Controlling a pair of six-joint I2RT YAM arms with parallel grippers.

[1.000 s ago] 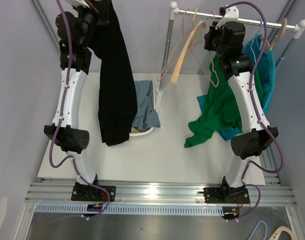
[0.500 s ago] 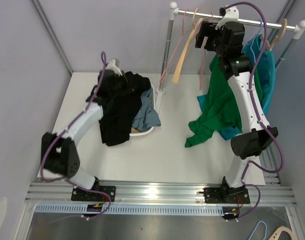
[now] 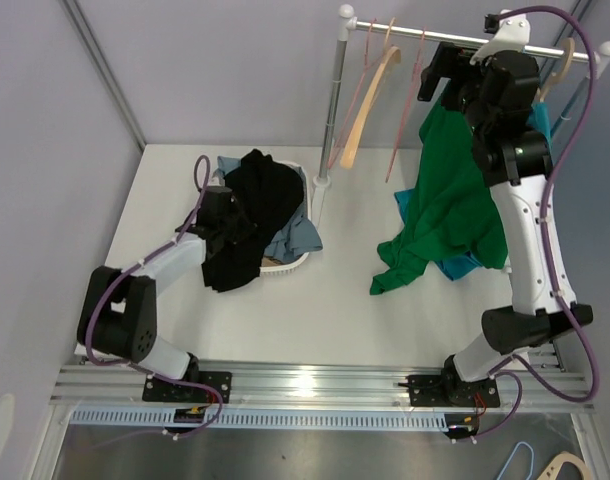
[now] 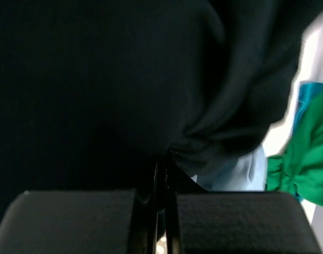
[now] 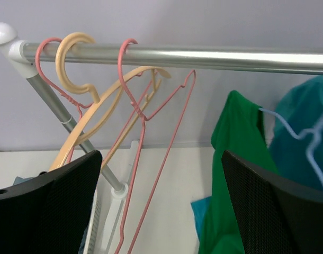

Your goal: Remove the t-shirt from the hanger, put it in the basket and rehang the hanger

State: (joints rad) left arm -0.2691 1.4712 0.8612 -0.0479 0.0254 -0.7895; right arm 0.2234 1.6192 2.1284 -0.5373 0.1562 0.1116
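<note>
The left claw (image 4: 160,177) is pinching the black t-shirt (image 3: 257,192). The shirt is lying in a heap over the white basket (image 3: 291,263), toward the far edge of the table (image 3: 335,320). The right claw (image 5: 161,159) is spreading wide by the clothes rail (image 5: 214,56), holding nothing, beside a bare pink hanger (image 5: 144,123).

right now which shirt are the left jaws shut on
The black t-shirt, heaped over the white basket: the left jaws pinch a fold of it. The green shirt and teal shirt hang by the rail.
</note>
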